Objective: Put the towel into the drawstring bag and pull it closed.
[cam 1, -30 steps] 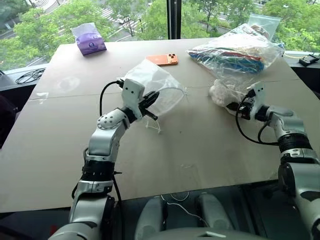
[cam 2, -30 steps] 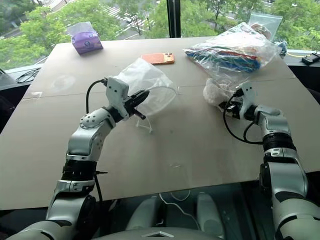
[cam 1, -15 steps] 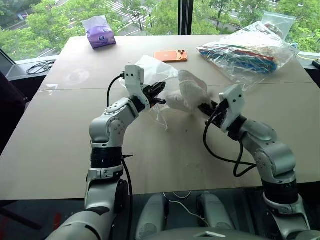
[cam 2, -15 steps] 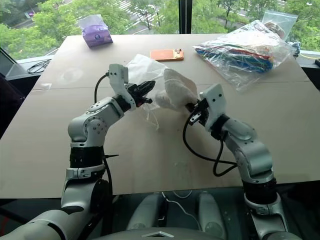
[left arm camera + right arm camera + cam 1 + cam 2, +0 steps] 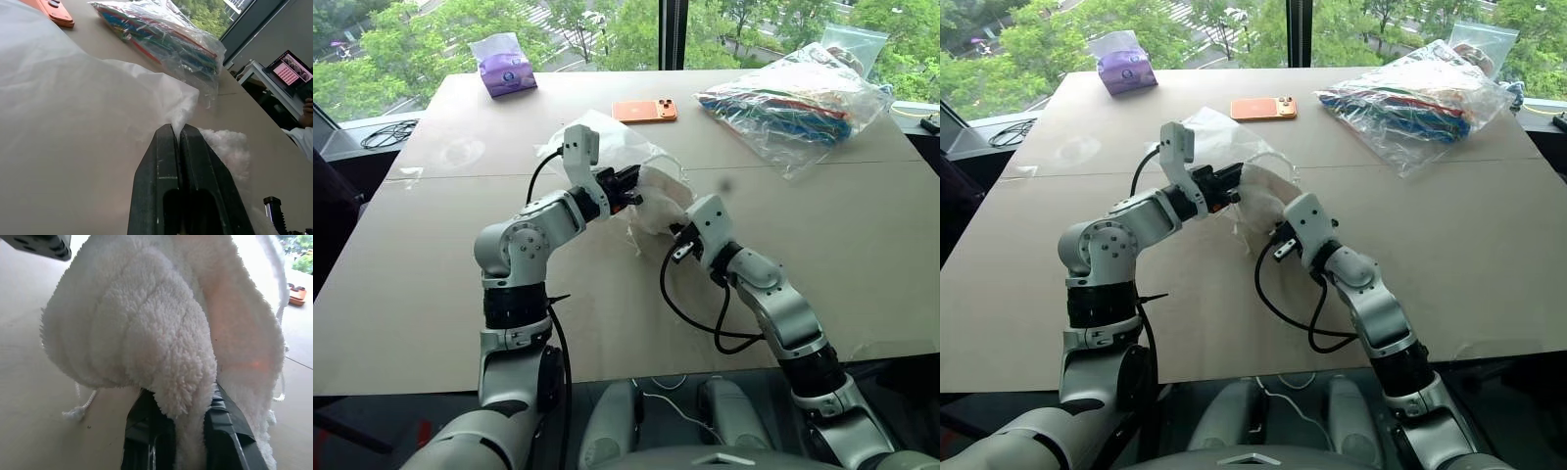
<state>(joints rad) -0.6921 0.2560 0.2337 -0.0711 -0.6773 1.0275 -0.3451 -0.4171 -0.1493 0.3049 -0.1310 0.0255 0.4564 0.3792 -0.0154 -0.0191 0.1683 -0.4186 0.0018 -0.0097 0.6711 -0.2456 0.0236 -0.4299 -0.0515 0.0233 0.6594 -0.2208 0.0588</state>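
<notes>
The drawstring bag sits near the middle of the table, thin, white and crinkly, w/ its open end facing the robot's right side. The left gripper is right at the bag's edge, fingers pressed tight together & pinching a bit of the thin bag skin, holding it up off the table. The towel, white and fluffy, is bunched up just beside the bag's mouth, touching the bag. It may be partly inside already, but that's hard to tell b/c the bag is see-through and both are white. The right gripper is on the near side of the bag, fingers squeezed on the towel's bottom fold, towel sticking out past them. A white cord w/ a knot hangs down under the towel. Behind the bag, further from the robot, lies an orange phone. To the bag's far right is a big clear bag of colourful stuff. To the bag's far left, by the window, is a purple tissue pack.
</notes>
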